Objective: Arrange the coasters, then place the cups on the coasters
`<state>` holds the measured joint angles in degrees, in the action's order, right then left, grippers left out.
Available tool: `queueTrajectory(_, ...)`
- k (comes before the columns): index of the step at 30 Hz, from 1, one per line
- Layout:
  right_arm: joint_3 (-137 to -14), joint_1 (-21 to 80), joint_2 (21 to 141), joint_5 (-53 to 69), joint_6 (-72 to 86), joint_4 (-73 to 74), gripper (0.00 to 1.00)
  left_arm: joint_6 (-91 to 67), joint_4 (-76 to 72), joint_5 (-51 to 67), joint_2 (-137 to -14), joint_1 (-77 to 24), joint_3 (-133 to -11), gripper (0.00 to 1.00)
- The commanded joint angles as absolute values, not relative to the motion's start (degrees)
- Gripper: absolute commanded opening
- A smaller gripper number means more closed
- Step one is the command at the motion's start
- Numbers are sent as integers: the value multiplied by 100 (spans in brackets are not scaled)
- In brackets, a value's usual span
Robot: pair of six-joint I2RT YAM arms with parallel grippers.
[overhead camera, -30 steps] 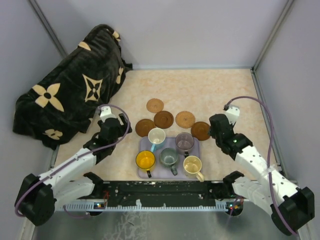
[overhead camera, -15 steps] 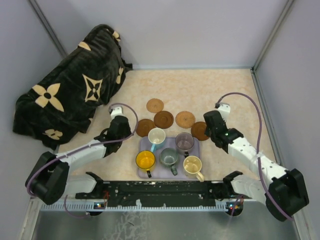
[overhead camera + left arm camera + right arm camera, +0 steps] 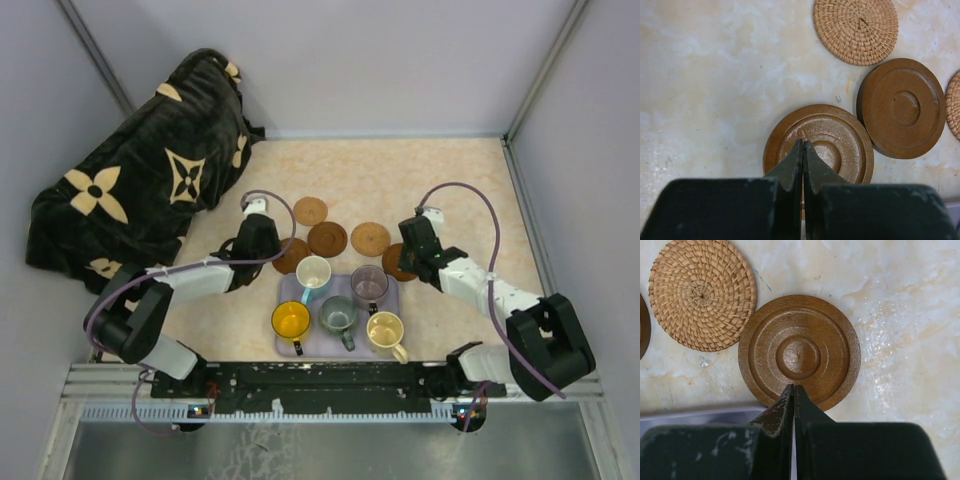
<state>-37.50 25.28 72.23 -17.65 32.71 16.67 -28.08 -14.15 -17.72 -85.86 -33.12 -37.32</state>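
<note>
Five coasters lie on the table behind the tray: a woven tan one [image 3: 310,211], a dark one [image 3: 327,239], a second woven one [image 3: 370,239], and a dark wooden one at each end. My left gripper [image 3: 803,142] is shut, its tips over the left dark coaster [image 3: 840,145]. My right gripper [image 3: 794,386] is shut with nothing in it, tips over the near rim of the right dark coaster [image 3: 799,351]. Five cups stand on the tray: white-blue [image 3: 313,272], purple-grey [image 3: 369,285], yellow-orange [image 3: 291,321], grey-green [image 3: 338,316], cream-yellow [image 3: 384,331].
The lavender tray [image 3: 284,291] sits between the arms at the near edge. A black blanket with tan flowers [image 3: 140,180] is heaped at the back left. Grey walls close in the table on three sides.
Both arms have reached forward and inward to the end coasters, the left to the left dark one and the right to the right dark one. Both grippers have gone from open to shut.
</note>
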Motion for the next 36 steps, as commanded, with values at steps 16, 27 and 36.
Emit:
queueTrajectory(16, -3798, 2208, 7542, -1397, 3244, 1066, 0, -2793, -1370, -424, -8861, -3405, -3855, 0)
queueTrajectory(27, -3872, 2128, 7893, -1104, 3193, 845, 0, -3078, -891, -757, -9261, -3463, -3823, 0)
queueTrajectory(36, -3953, 1986, 8400, -1024, 3214, 660, 0, -3374, -366, -1660, -9365, -3425, -3920, 0)
